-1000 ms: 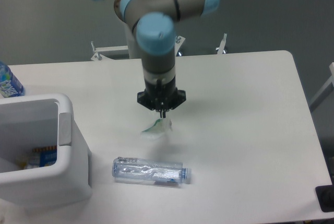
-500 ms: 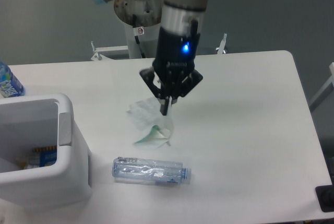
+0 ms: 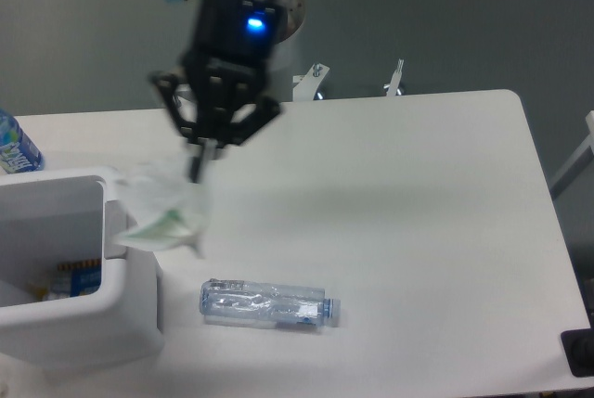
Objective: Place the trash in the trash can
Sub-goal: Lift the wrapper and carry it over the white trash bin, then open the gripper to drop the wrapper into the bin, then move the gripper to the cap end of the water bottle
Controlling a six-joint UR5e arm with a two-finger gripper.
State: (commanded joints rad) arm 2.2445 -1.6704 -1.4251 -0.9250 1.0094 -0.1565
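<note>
Your gripper (image 3: pixel 197 168) has its two fingers pinched together on the top edge of the paper scrap (image 3: pixel 165 211), which hangs below them in the air, just at the far right corner of the trash can (image 3: pixel 56 324) and partly over its grey panel (image 3: pixel 114 227). You can judge the scrap to be very light and limp: it droops and blurs under the fingers, so it will flutter and may drift sideways once let go; hold it by an edge, as you do, and release only when it hangs well inside the trash can's rim. The crushed bottle (image 3: pixel 269 304) lies on its side on the table (image 3: pixel 418 194), to the right of the trash can and apart from it, blue cap pointing away from the trash can. It looks light too, but springy and slick; you would do best to take it across the dented middle, where the walls give, not at the hard cap. Your arm reaches down from above, wrist well tilted, fingers slanting down, the gripper standing just right of the trash can's far right corner. An uncrushed blue-labelled bottle (image 3: pixel 15 146) stands behind the trash can, at the picture's left edge.
</note>
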